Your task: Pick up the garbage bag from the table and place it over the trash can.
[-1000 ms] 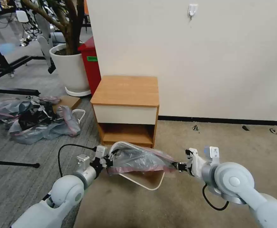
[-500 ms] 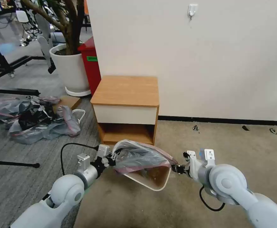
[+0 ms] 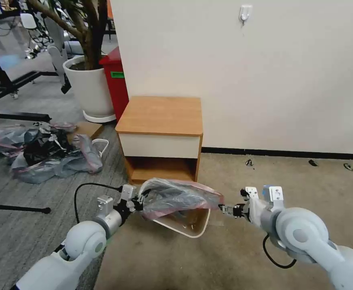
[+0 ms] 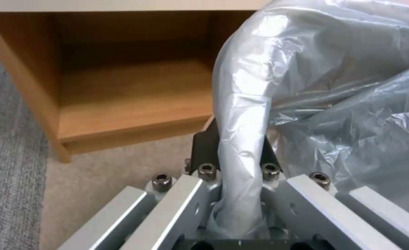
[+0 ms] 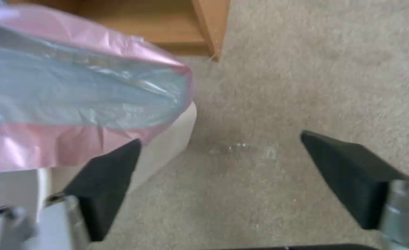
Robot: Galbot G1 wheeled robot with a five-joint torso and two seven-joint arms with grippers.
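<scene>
The garbage bag (image 3: 176,196), crinkly grey with a pink band, is stretched over the top of the cream trash can (image 3: 192,232), which stands on the carpet in front of the table (image 3: 160,114). My left gripper (image 3: 138,204) is shut on a bunched end of the garbage bag (image 4: 352,104) at the can's left side. In the left wrist view, the plastic runs between the left gripper's (image 4: 237,154) dark fingers. Just off the bag's pink right end, my right gripper (image 3: 226,210) stands open. The right wrist view shows the right gripper (image 5: 218,170) holding nothing, with the garbage bag (image 5: 75,93) and trash can (image 5: 167,152) beside one finger.
A heap of grey and black bags (image 3: 43,153) lies on the floor at the left. Behind it are a white plant pot (image 3: 88,90) and a red bin (image 3: 118,80). The wall (image 3: 265,80) runs behind the table. A black bar (image 3: 15,208) lies on the floor at the near left.
The bag's right end has slipped off the right gripper, which now sits a little farther right. The trash can has shifted under the bag, more of its wall and inside showing.
</scene>
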